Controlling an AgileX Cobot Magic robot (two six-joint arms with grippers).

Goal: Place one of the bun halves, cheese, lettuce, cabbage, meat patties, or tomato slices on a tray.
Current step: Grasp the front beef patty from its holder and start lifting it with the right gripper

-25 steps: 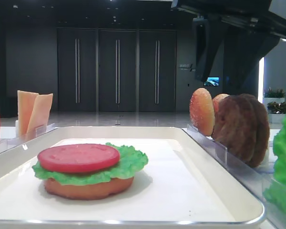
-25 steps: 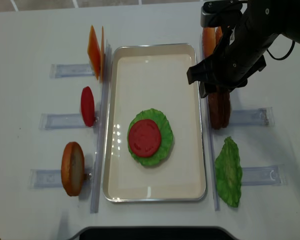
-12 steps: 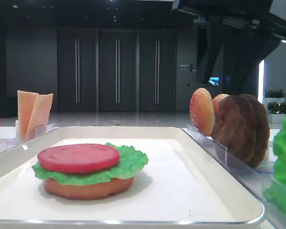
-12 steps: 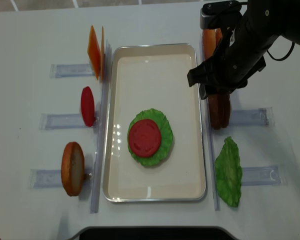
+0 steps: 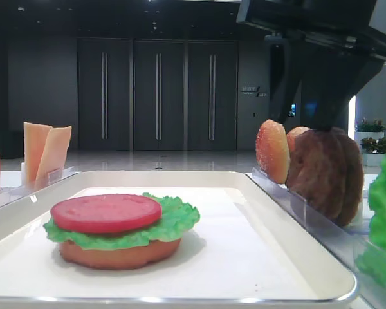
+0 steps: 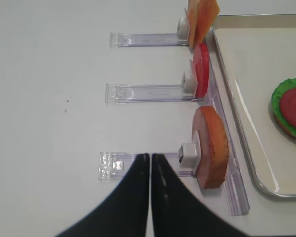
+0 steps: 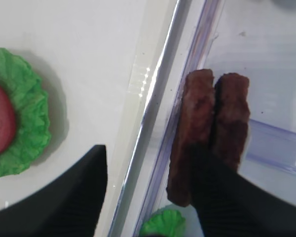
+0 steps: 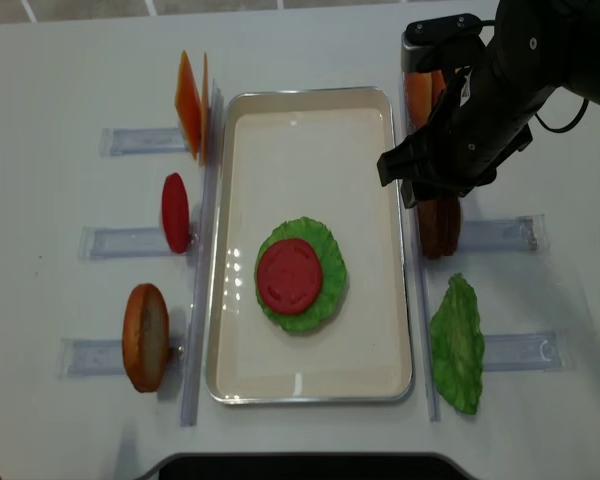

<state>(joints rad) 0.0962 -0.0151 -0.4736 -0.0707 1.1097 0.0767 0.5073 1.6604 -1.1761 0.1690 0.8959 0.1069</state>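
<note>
From the low front view, the tray (image 5: 289, 254) is carrying a stack: a bun half (image 5: 119, 252) at the bottom, lettuce (image 5: 174, 222) over it, and a tomato slice (image 5: 106, 212) lying on top. Cheese slices (image 5: 45, 151) are standing beyond the tray's left rim. Along the right rim, meat patties (image 5: 328, 170) are standing on edge in a clear holder (image 5: 309, 212) with another bun half (image 5: 272, 150) behind them, and the dark right arm (image 5: 321, 71) is hanging above them.

In the right wrist view, the right fingers (image 7: 150, 187) are standing spread apart, one dark finger over the tray's white floor and the other over the two patties (image 7: 207, 133); nothing is being held between them. The lettuce-and-tomato stack (image 7: 15, 126) is sitting at the left.

In the left wrist view, the left fingers (image 6: 149, 197) are pressed together with nothing in them, hovering over the bare surface (image 6: 49, 98) near the holder of an upright bun half (image 6: 210, 147). A second tomato slice (image 6: 202, 76) and the cheese (image 6: 203, 17) are standing further along the tray's rim.

From overhead, the right arm (image 8: 480, 110) is covering the patties by the tray's right edge, and a spare lettuce leaf (image 8: 457, 345) is lying nearer the surface's front right corner
</note>
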